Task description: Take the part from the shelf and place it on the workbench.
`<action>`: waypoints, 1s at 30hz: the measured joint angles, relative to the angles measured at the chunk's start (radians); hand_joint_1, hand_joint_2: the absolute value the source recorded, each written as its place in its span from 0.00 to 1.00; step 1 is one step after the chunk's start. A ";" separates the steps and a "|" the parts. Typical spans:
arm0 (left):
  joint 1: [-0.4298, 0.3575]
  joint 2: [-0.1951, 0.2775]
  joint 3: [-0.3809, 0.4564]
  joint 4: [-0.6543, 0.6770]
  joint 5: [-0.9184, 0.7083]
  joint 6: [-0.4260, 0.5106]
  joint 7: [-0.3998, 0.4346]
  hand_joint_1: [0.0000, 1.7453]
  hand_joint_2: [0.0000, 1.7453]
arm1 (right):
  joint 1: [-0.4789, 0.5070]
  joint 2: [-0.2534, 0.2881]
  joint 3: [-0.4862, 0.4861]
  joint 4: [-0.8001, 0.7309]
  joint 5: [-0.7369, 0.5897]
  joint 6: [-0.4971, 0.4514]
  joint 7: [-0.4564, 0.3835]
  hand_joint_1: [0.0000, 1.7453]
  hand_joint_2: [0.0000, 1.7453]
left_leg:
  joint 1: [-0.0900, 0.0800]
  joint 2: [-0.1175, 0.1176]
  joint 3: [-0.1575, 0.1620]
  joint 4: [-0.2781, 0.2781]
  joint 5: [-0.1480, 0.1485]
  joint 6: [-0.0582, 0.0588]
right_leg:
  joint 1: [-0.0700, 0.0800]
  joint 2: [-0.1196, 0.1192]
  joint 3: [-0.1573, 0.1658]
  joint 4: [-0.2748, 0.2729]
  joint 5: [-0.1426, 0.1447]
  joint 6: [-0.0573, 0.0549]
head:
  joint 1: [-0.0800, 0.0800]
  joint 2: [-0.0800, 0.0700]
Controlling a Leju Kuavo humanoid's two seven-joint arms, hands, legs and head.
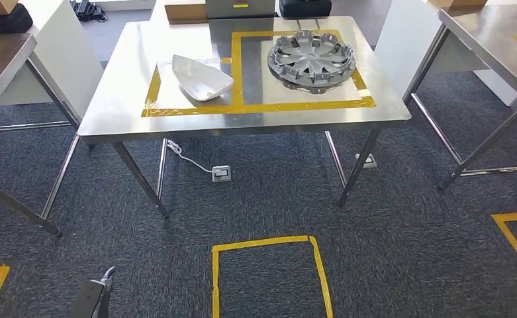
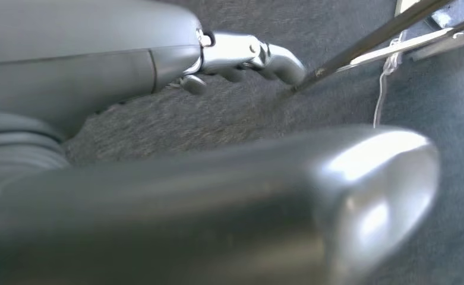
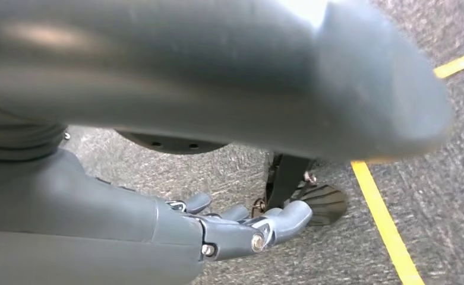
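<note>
- Left hand [image 1: 100, 291] low at 7 o'clock over carpet; fingers [image 2: 241, 56] loosely apart, holding nothing.
- Right hand [image 3: 217, 228] hangs above carpet, fingers [image 3: 289, 217] slack, empty.
- Steel worktop [image 1: 110, 112] at 12 o'clock: grey wheel cover [image 1: 312, 61] inside yellow tape frame [image 1: 269, 106], white part [image 1: 200, 77] just beside, toward 9 o'clock.

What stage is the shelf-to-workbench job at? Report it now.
Looks done: a grey wheel cover and a white part lie on the steel workbench, inside the yellow tape frame. In hand: nothing; the left hand and right hand hang over the carpet, holding nothing. Left: possibly nothing, though I cannot tell whether more parts wait on the shelf.
</note>
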 joint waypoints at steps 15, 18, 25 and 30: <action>0.013 -0.006 0.032 0.210 -0.036 0.025 0.304 0.00 0.00 | 0.004 -0.001 0.004 0.000 0.015 0.006 0.001 0.00 0.00 | 0.015 -0.007 0.191 -0.021 -0.173 -0.029 | -0.012 -0.013 -0.180 0.020 0.152 0.010 | -0.013 0.000; 0.022 -0.017 0.035 0.228 -0.043 0.020 0.367 0.00 0.00 | 0.004 -0.002 0.007 0.000 0.021 0.011 0.001 0.00 0.00 | 0.014 -0.003 0.181 -0.025 -0.164 0.001 | -0.017 -0.011 -0.187 0.037 0.147 0.029 | -0.009 0.000; 0.032 -0.034 0.038 0.244 -0.050 -0.017 0.468 0.00 0.00 | 0.006 -0.003 0.015 0.000 0.035 0.017 0.005 0.00 0.00 | 0.010 -0.001 0.138 -0.016 -0.132 0.016 | -0.018 -0.007 -0.243 0.272 0.008 0.037 | 0.003 0.000; 0.032 -0.049 0.058 0.247 -0.031 -0.038 0.499 0.00 1.00 | 0.003 -0.006 0.023 0.000 0.029 0.019 0.023 0.00 0.00 | 0.002 -0.001 0.129 -0.009 -0.131 0.006 | -0.007 -0.006 -0.094 0.019 0.073 0.012 | 0.005 0.000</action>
